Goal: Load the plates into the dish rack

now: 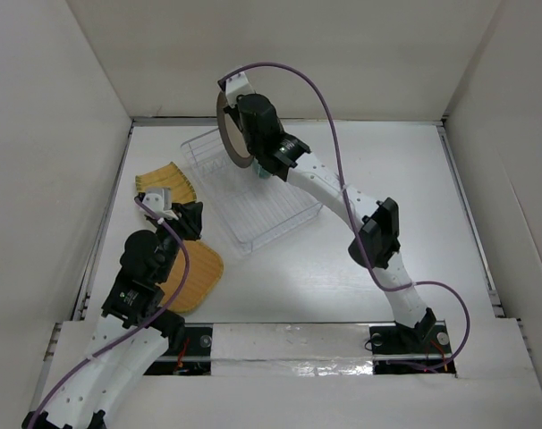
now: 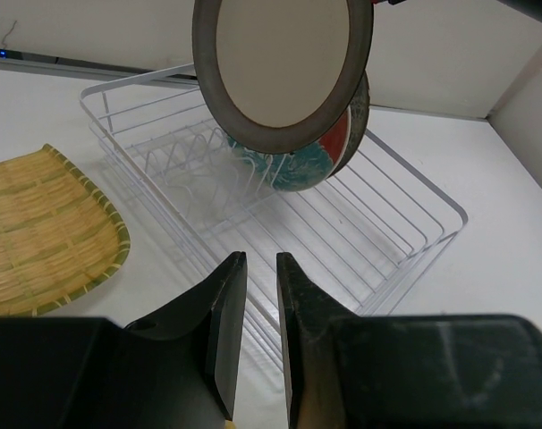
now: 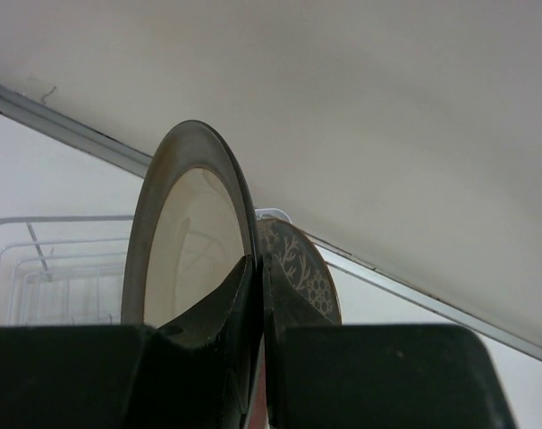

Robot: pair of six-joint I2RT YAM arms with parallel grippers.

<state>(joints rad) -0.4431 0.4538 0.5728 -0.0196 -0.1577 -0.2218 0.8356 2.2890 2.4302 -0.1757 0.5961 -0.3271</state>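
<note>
My right gripper (image 1: pixel 242 134) is shut on the rim of the dark-rimmed silver plate (image 1: pixel 226 125), holding it upright above the far end of the clear dish rack (image 1: pixel 253 201). In the right wrist view the fingertips (image 3: pixel 249 268) pinch that plate (image 3: pixel 177 241); the dark plate with the pale motif (image 3: pixel 302 273) stands just behind. In the left wrist view the silver plate (image 2: pixel 280 58) hangs before the red and teal plate (image 2: pixel 311 156) in the rack (image 2: pixel 396 223). My left gripper (image 2: pixel 260 268) is empty, jaws nearly together. The fan-shaped yellow plate (image 1: pixel 168 181) and the round yellow plate (image 1: pixel 195 275) lie on the table.
White walls enclose the table on three sides. The left arm (image 1: pixel 146 268) lies over part of the round yellow plate. The right arm (image 1: pixel 369 232) reaches across the table's right half. The fan-shaped plate also shows in the left wrist view (image 2: pixel 38 237).
</note>
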